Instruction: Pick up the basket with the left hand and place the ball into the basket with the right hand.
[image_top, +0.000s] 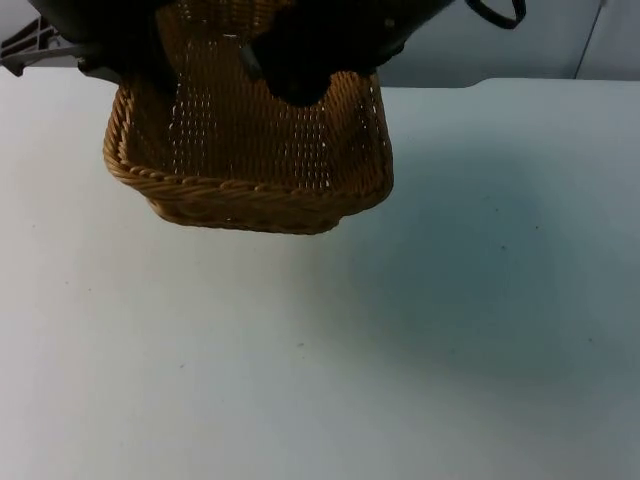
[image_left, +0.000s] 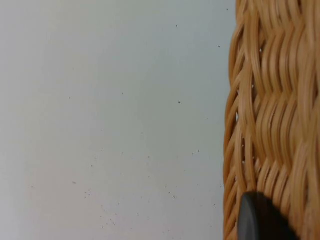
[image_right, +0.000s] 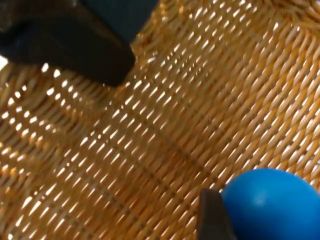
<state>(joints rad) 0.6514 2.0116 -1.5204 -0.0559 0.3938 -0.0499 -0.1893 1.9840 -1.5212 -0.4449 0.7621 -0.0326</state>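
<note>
The tan wicker basket (image_top: 250, 190) hangs above the white table (image_top: 420, 350), tilted, casting a shadow below. My left gripper (image_top: 118, 72) is shut on its far left rim; in the left wrist view a black fingertip (image_left: 257, 217) presses against the woven wall (image_left: 270, 115). My right gripper (image_top: 298, 82) reaches down inside the basket. In the right wrist view the blue ball (image_right: 272, 202) sits against a black fingertip (image_right: 212, 217), just over the basket floor (image_right: 175, 125). From the top view the ball is hidden by the right arm.
The grey partition wall (image_top: 500, 50) runs behind the basket. White table top (image_left: 110, 120) lies below and beside the basket. A dark part of the left arm (image_right: 65, 42) shows at the basket's edge in the right wrist view.
</note>
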